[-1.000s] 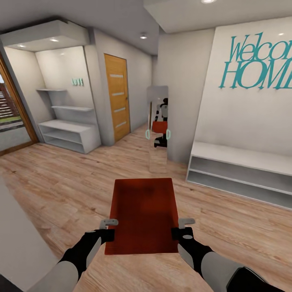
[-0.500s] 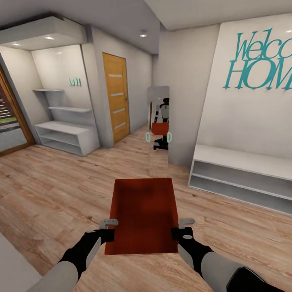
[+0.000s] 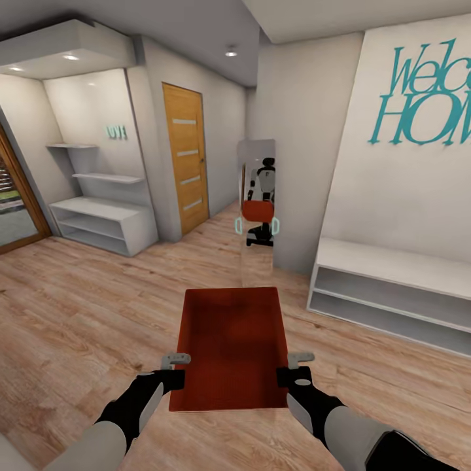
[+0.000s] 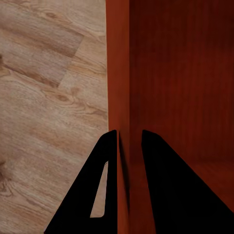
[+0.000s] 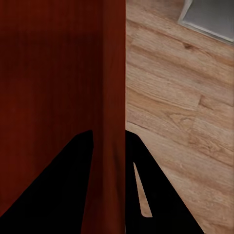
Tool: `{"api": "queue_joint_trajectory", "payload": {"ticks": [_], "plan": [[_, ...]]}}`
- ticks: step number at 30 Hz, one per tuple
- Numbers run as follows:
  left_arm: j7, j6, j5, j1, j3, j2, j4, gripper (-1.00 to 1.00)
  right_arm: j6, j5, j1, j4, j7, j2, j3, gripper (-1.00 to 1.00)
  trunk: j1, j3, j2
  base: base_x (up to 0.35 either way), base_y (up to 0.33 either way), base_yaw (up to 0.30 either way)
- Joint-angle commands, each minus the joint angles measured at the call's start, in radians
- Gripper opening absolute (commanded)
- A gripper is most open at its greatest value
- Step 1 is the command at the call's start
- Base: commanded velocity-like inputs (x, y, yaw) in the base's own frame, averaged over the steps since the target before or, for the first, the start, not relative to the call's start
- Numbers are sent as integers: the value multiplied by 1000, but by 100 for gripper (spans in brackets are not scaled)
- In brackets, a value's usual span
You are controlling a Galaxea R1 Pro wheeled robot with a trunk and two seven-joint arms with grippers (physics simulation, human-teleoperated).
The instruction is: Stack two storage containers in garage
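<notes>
The bin [image 3: 230, 347] rides at lower centre, above the wood floor [image 3: 78, 307]. The left claw [image 3: 175, 370] and right claw [image 3: 296, 368] each pinch a side wall, keeping it level for carrying.

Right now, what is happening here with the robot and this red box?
The robot carries one orange-red storage container with both arms, above a light wood-plank floor. The left gripper pinches one side wall and the right gripper pinches the opposite wall, one finger inside and one outside. Ahead are a tall mirror, a wooden door and white shelves.
</notes>
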Motion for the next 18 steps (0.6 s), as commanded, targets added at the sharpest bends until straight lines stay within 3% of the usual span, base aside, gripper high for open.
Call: {"api": "queue_joint_trajectory", "payload": {"ticks": [1,15,18], "plan": [[4,6,2,0,9,1,-2,-100,-8,1,-1,0,-33,-4,-41,-100,1,-1,-1,321,0,0],[4,6,2,0,9,0,-2,-100,-10,1,-1,0,-34,-4,-42,-100,1,-1,-1,321,0,1],[4,6,1,0,9,0,-2,-100,-17,1,-1,0,-34,-4,-42,-100,1,-1,-1,321,0,153]]}}
